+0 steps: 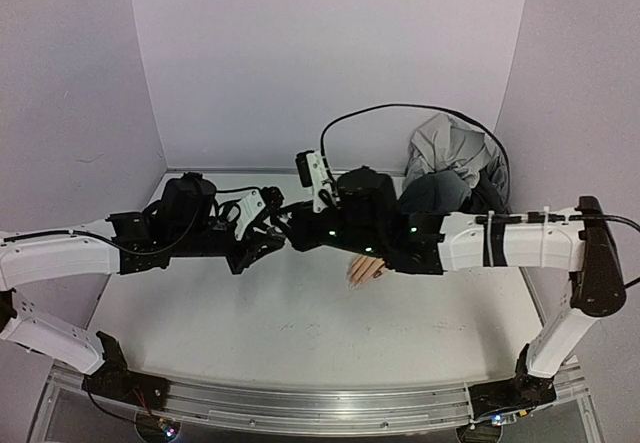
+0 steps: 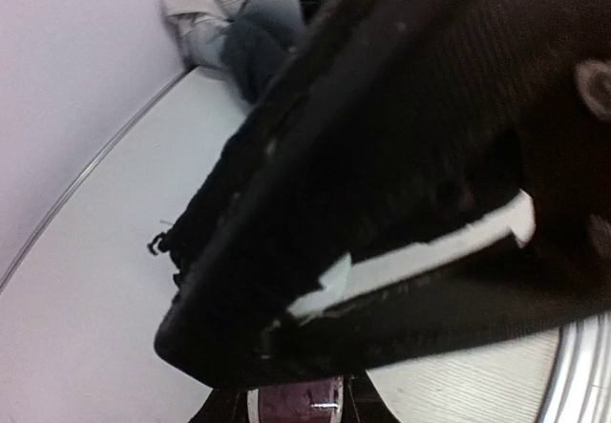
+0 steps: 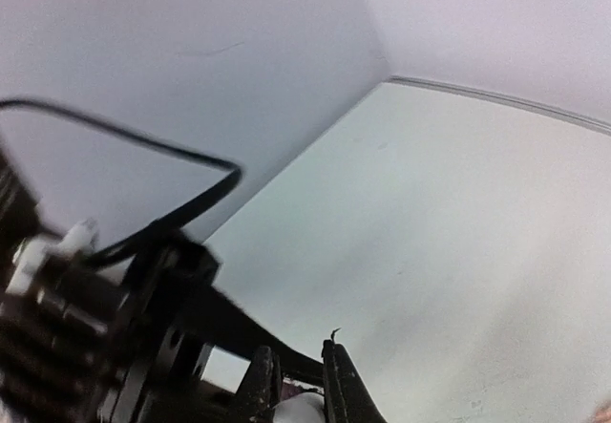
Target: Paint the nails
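Observation:
The peach mannequin hand [image 1: 364, 270] lies on the table under my right arm, with only its fingers showing. Its nails are too small to make out. My left gripper [image 1: 268, 233] is shut on a small dark maroon bottle [image 2: 298, 405], seen low in the left wrist view between the fingers. My right gripper [image 1: 298, 227] meets it from the right. In the right wrist view its fingers [image 3: 339, 377] close on the bottle's white cap [image 3: 305, 410]. Both grippers are left of the hand and above the table. The right arm's black body fills most of the left wrist view.
A crumpled grey cloth [image 1: 452, 158] lies at the back right corner, also in the left wrist view [image 2: 229, 8]. A black cable [image 1: 400, 111] arcs above the right wrist. White walls enclose the table [image 1: 250, 313] on three sides.

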